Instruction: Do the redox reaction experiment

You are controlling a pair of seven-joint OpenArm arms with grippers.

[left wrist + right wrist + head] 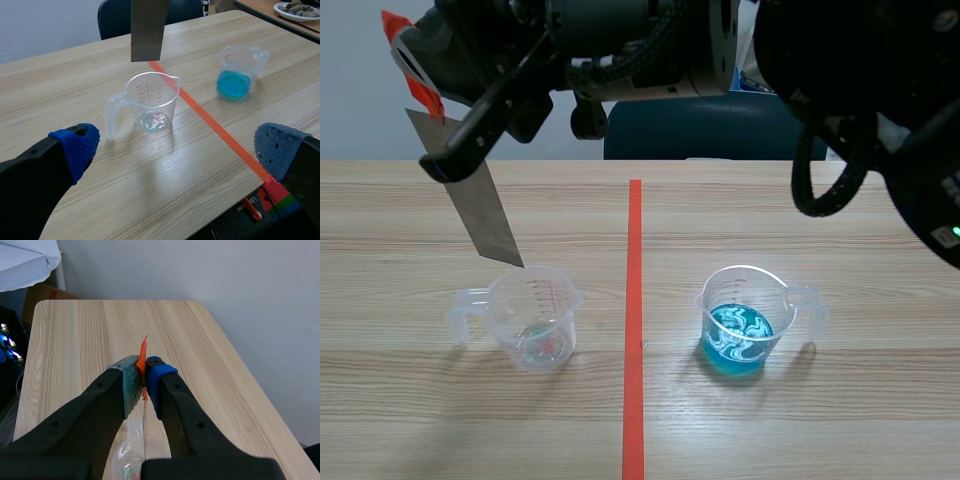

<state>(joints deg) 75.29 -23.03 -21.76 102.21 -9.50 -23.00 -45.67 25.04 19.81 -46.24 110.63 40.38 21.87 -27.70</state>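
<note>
Grey metal, a flat strip (483, 215), is pinched tight by the right gripper (142, 376) with its low tip just above the clear cup (535, 320), while the left gripper (177, 150) is spread wide with nothing in it.

The metal strip (485, 215) is gleaming plain grey, wearing orange-red tape at its top end; the clear cup (533, 325) is showing faint red scale marks; the second cup (740, 325) is holding blue liquid swirling with white; the tabletop (420, 420) is showing pale wood grain; the left gripper (175, 150) is showing blue dotted pads (80, 144) on black fingers.
</note>
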